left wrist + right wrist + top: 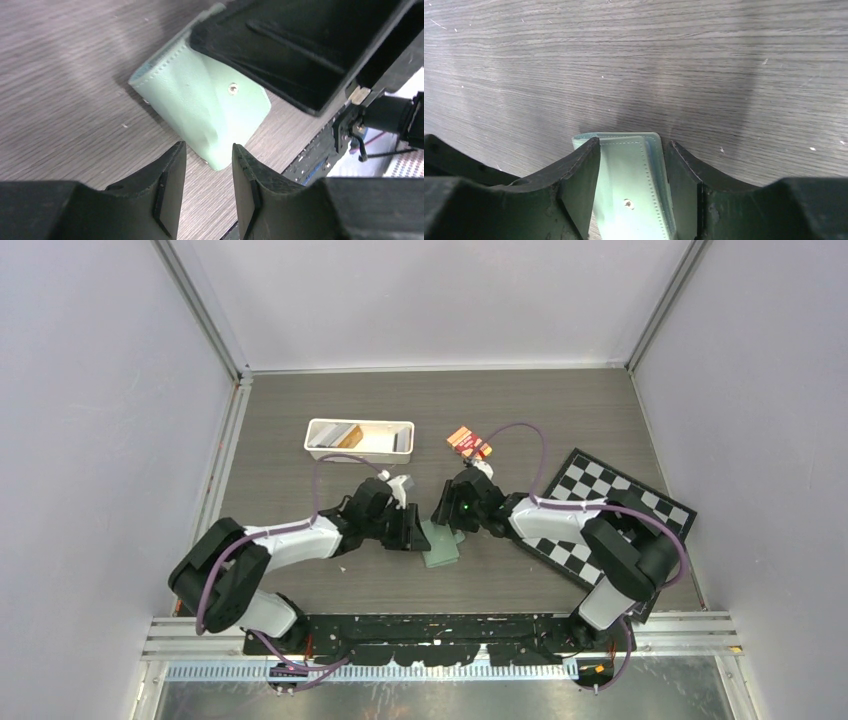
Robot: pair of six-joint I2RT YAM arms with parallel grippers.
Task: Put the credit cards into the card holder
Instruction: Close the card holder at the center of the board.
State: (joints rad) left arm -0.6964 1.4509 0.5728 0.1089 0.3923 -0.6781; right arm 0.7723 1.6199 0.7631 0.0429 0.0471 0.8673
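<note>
The credit cards lie in the white tray, well apart from the card holder, beyond it and to its left. Just left of the holder, the left gripper is released, its 2 fingers parted on nothing, with the holder's near corner at their gap. The holder rests on the table, seemingly folded. The right gripper is parted over it, 1 finger over its face. The step looks like opening it. The right should pin the holder firmly while the left catches only the snap flap, lifting slowly so nothing slides.
</note>
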